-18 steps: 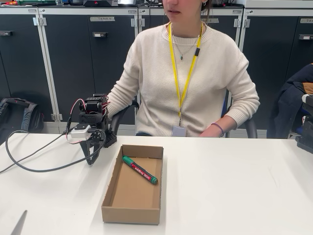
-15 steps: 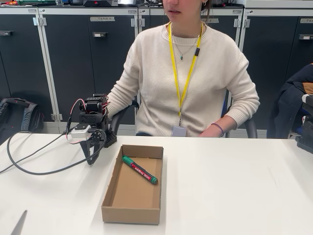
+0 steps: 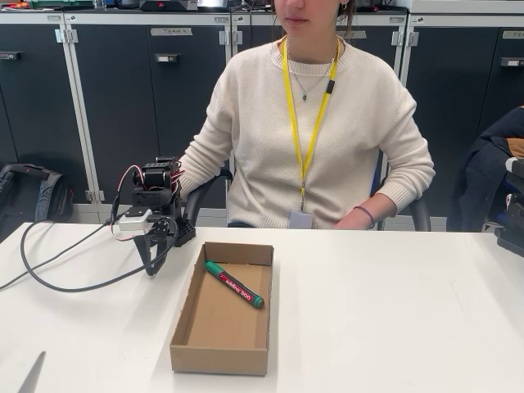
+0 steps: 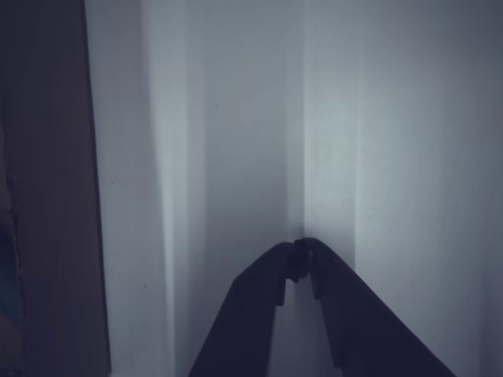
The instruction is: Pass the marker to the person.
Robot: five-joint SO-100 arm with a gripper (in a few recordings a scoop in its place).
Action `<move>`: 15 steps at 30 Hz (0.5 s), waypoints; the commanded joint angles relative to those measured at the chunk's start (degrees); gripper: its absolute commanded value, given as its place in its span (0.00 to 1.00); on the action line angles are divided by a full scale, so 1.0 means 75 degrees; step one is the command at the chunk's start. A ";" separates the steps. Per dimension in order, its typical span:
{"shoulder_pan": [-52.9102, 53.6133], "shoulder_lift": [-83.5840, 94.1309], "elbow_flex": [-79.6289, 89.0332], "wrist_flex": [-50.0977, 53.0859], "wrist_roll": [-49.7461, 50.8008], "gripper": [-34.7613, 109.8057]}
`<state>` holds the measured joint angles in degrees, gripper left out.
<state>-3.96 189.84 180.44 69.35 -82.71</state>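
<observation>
The marker [image 3: 234, 284], red-barrelled with green ends, lies slantwise in the far part of an open cardboard box [image 3: 196, 303] on the white table. My gripper [image 3: 152, 268] hangs tip-down on the table left of the box, apart from the marker. In the wrist view its dark fingers [image 4: 300, 253] meet at the tips over the bare white table, shut with nothing held. The person [image 3: 315, 123] sits behind the table in a cream sweater with a yellow lanyard, one hand [image 3: 354, 219] resting at the far edge.
A black cable [image 3: 57, 278] loops across the table left of the arm. The box's brown wall [image 4: 47, 196] runs along the left of the wrist view. Dark cabinets stand behind the person. A dark device [image 3: 512, 217] sits at the right table edge.
The cable loop on the left has shifted slightly. Arm, marker and person stay where they were.
</observation>
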 commanded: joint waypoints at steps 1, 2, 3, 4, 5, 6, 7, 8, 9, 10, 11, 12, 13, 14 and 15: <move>-0.0012 0.0129 0.0176 0.0012 -0.0012 0.21; -0.0012 0.0129 0.0176 0.0012 -0.0012 0.21; -0.0023 0.0129 0.0176 0.0012 -0.0012 0.21; -0.0047 0.0129 0.0176 0.0012 -0.0012 0.21; -0.0047 0.0129 0.0176 0.0012 0.0000 0.21; -0.0023 0.0129 0.0176 0.0012 0.0000 0.21; -0.0012 0.0129 0.0176 0.0012 -0.0012 0.21; -0.0012 0.0129 0.0176 0.0012 -0.0012 0.21; -0.0012 0.0129 0.0176 0.0012 -0.0012 0.21; -0.0012 0.0129 0.0176 0.0012 -0.0012 0.21; -0.0012 0.0129 0.0176 0.0000 -0.0012 0.21; -0.0023 0.0105 0.0176 -0.0082 0.0023 0.21; -0.0012 -0.0070 0.0164 -0.0246 0.0023 0.21; 0.0000 -0.0340 0.0129 -0.0563 0.0129 0.21; -0.0012 -0.0691 0.0035 -0.0891 0.0211 0.21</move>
<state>-4.04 188.44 180.44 67.41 -82.27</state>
